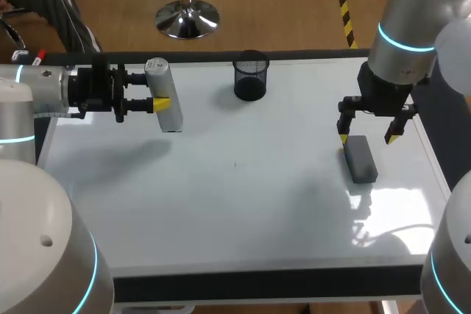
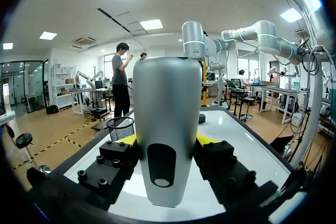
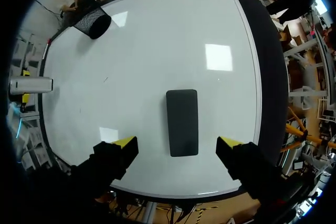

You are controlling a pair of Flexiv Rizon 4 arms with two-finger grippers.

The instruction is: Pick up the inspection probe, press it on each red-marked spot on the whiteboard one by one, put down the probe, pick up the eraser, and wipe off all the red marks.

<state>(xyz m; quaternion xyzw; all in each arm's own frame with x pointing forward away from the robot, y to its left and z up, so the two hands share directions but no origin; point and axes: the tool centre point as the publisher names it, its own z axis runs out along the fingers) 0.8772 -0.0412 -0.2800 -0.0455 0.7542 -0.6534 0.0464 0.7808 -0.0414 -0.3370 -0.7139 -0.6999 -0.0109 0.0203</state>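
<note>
Whiteboard [image 1: 235, 211] bears a flat, dark grey, rectangular eraser [image 1: 360, 158]

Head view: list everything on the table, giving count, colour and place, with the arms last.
whiteboard: 1, white, under all the rest
probe: 1, silver-grey, in the left gripper, far left
cup: 1, black mesh, far edge, middle
eraser: 1, dark grey, flat on the whiteboard, right side
left gripper: 1, black with yellow tips, shut on the probe
right gripper: 1, black with yellow tips, open, above the eraser
</note>
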